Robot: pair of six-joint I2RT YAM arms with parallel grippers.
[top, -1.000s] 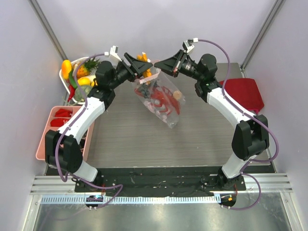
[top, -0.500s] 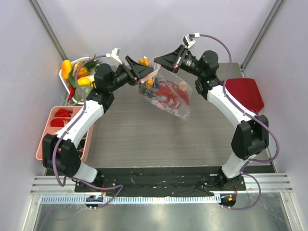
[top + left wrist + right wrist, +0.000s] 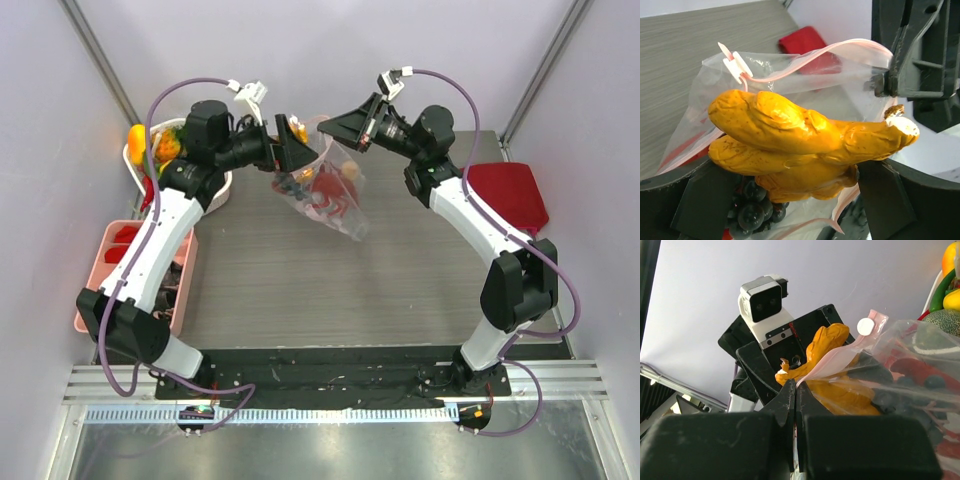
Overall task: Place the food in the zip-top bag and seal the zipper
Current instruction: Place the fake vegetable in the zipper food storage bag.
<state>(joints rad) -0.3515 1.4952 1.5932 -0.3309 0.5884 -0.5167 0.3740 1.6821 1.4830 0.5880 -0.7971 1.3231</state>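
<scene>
The clear zip-top bag hangs in the air at the back of the table, with the red lobster, dark grapes and a beige piece inside it. My right gripper is shut on the bag's pink zipper strip and holds the mouth up; in its wrist view the gripper pinches the strip. My left gripper is open around a yellow-orange food piece at the open mouth, above the grapes. The zipper arcs behind the piece.
A white basket of toy fruit and vegetables stands at the back left. A pink compartment tray lies along the left edge. A dark red flat piece lies at the right edge.
My left gripper has turned and opened wider around the yellow-orange piece at the bag's mouth. The hanging bag swung right, then back left.
</scene>
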